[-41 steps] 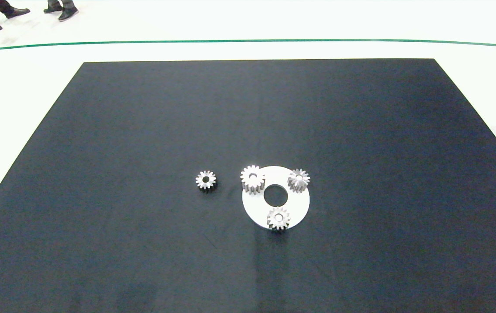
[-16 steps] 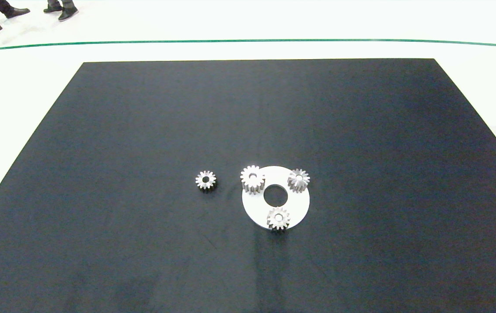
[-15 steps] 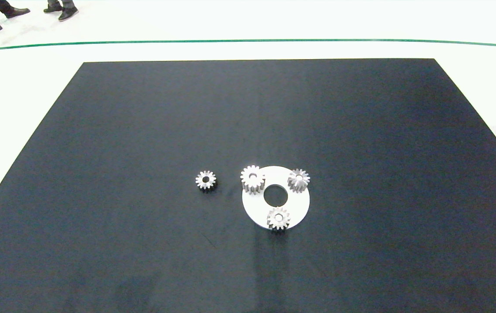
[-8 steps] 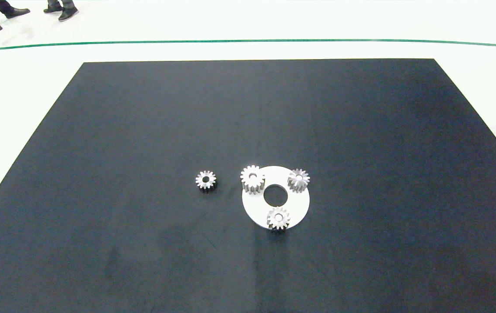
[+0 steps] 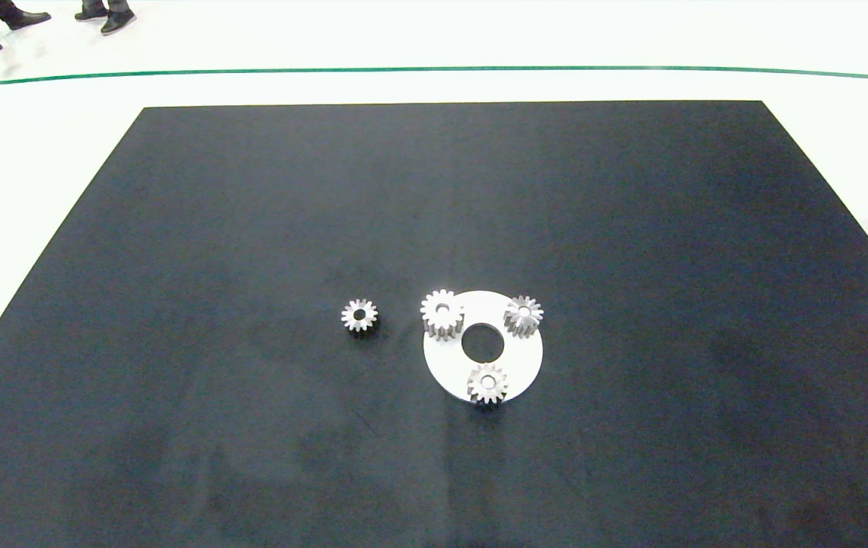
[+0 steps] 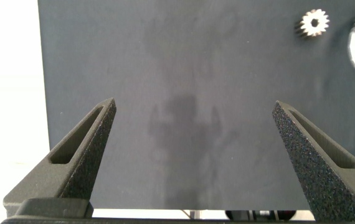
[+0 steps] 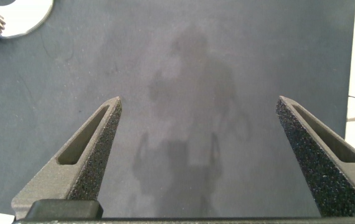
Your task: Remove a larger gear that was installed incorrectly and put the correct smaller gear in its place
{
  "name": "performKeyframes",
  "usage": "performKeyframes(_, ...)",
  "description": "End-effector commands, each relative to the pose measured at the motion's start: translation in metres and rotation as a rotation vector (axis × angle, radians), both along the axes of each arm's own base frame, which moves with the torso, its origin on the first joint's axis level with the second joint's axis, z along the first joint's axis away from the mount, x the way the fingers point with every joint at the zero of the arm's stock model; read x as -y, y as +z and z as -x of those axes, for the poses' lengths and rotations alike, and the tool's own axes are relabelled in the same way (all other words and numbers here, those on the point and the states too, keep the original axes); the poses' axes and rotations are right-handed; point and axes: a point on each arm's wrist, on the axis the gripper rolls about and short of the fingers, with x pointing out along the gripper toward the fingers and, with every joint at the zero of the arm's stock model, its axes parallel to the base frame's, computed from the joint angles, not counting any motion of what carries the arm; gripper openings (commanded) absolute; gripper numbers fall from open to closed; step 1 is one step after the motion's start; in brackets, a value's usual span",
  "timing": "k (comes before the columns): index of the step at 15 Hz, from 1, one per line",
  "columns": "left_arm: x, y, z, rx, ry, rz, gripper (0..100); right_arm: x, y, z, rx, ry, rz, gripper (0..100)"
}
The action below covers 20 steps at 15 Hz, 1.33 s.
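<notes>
Larger gear on white disc, smaller gear beside

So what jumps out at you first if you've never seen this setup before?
A white disc with a round hole lies near the middle of the black table, with three silvery gears on it. The larger gear sits at its left edge. One smaller gear lies alone on the table just left of the disc. Both wrist views show a tool, left and right, hanging open over bare table.
</notes>
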Motion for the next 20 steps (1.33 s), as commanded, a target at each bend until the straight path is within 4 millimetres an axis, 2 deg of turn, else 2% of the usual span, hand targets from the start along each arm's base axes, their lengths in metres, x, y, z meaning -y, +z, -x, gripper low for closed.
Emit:
performKeyframes(1, -0.001, 0.001, -0.023, -0.055, 0.008, -0.003, 100, -0.007, 0.017, -0.046, -0.103, 0.074, 0.027, 100)
performKeyframes(4, -0.001, 0.002, -0.017, -0.038, 0.034, -0.02, 100, -0.027, 0.038, -0.078, -0.121, 0.199, 0.047, 100)
performKeyframes(5, -0.002, 0.003, -0.014, -0.029, 0.049, -0.027, 100, -0.041, 0.045, -0.093, -0.127, 0.226, 0.076, 100)
performKeyframes(7, -0.001, 0.003, -0.009, -0.019, 0.048, -0.027, 100, -0.063, 0.054, -0.108, -0.125, 0.25, 0.124, 100)
performKeyframes(9, -0.001, 0.004, -0.007, -0.013, 0.048, -0.028, 100, -0.085, 0.064, -0.114, -0.104, 0.3, 0.148, 100)
performKeyframes(12, -0.001, 0.005, -0.003, 0.001, 0.048, -0.028, 100, -0.105, 0.089, -0.117, -0.124, 0.375, 0.168, 100)
performKeyframes(15, -0.001, 0.004, -0.002, 0.001, 0.039, -0.027, 100, -0.131, 0.106, -0.137, -0.165, 0.423, 0.193, 100)
performKeyframes(17, -0.001, 0.005, 0.002, 0.015, 0.04, -0.027, 100, -0.151, 0.11, -0.148, -0.179, 0.462, 0.207, 100)
performKeyframes(20, -0.001, 0.008, 0.013, 0.052, 0.042, -0.028, 100, -0.184, 0.1, -0.158, -0.221, 0.533, 0.243, 100)
